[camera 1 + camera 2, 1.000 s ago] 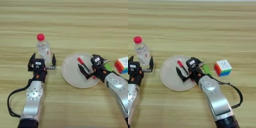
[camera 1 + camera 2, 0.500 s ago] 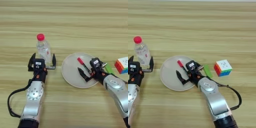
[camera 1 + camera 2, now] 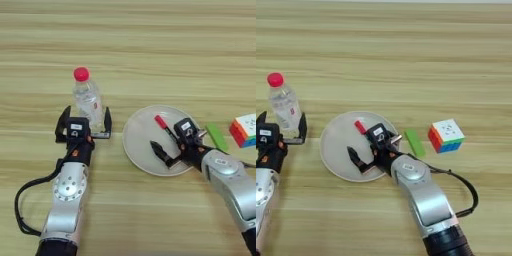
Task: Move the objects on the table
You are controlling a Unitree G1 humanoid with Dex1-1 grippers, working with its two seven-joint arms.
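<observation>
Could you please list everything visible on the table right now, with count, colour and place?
Bottle: one, clear with red cap, upright at left, between the left gripper's fingers.
Plate: one, white, round, centre.
Marker pen: one, red, lying on the plate, under the right gripper.
Green piece: one, flat, right of the plate.
Puzzle cube: one, multicoloured with white top, far right.
Table: one, light-brown wood grain.
Left gripper: black, jaws open around the bottle's base.
Right gripper: black, jaws open over the plate.

Bright even light, soft shadows
</observation>
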